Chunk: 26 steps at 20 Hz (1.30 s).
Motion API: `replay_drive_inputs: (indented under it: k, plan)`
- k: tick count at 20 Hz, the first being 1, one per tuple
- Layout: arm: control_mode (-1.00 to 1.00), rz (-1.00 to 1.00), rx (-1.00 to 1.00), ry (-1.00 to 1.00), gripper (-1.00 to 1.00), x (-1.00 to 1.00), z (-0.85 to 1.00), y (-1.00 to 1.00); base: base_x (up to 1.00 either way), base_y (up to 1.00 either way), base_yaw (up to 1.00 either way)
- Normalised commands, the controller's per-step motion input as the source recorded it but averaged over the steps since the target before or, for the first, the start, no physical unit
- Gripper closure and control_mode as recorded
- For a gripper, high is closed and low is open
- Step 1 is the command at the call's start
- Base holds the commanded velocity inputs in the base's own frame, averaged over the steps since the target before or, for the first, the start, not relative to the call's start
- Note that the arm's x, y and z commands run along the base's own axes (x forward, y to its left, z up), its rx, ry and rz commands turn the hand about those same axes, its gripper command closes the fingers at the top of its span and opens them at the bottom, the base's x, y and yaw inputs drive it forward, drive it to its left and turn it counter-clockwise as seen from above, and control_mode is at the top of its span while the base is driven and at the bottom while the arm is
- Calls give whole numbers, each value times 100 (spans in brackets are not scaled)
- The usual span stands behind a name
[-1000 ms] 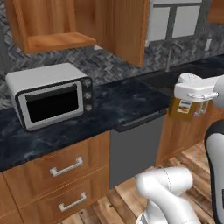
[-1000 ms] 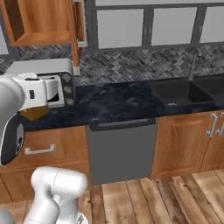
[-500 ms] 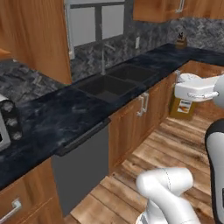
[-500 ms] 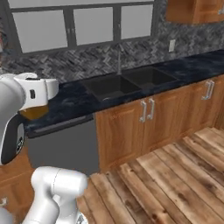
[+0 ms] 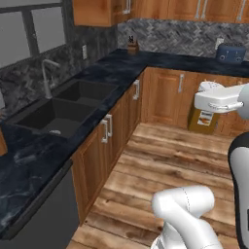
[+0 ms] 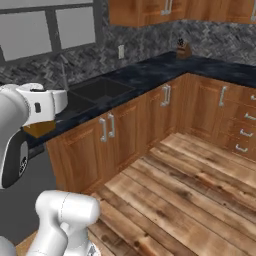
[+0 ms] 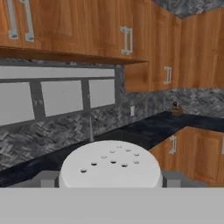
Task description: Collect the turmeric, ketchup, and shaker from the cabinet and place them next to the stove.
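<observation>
My fingers are clamped on the squat amber-yellow turmeric jar with its pale label, whose white perforated lid sits between them in the hand view. I hold it up above the brown plank floor, well apart from the black marbled counter and its dark sink.

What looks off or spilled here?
Nothing stands out. The turmeric jar sits upright in the pincer, white perforated lid on, no powder spilled. The sink, dark counter and wood floor look undamaged.
</observation>
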Motion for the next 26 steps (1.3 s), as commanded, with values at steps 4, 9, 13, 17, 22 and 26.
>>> replay_drive_inputs:
  k: [4, 9, 13, 17, 22, 26]
  plan:
    - [100, 0, 0, 0, 100, 0, 0, 0, 71, 33, -57]
    - [100, 0, 0, 0, 100, 0, 0, 0, 77, 28, -55]
    - [100, 0, 0, 0, 100, 0, 0, 0, 88, 3, -49]
    - [100, 0, 0, 0, 100, 0, 0, 0, 98, -7, -41]
    - [100, 0, 0, 0, 100, 0, 0, 0, 100, -19, -36]
    - [100, 0, 0, 0, 100, 0, 0, 0, 100, -20, -34]
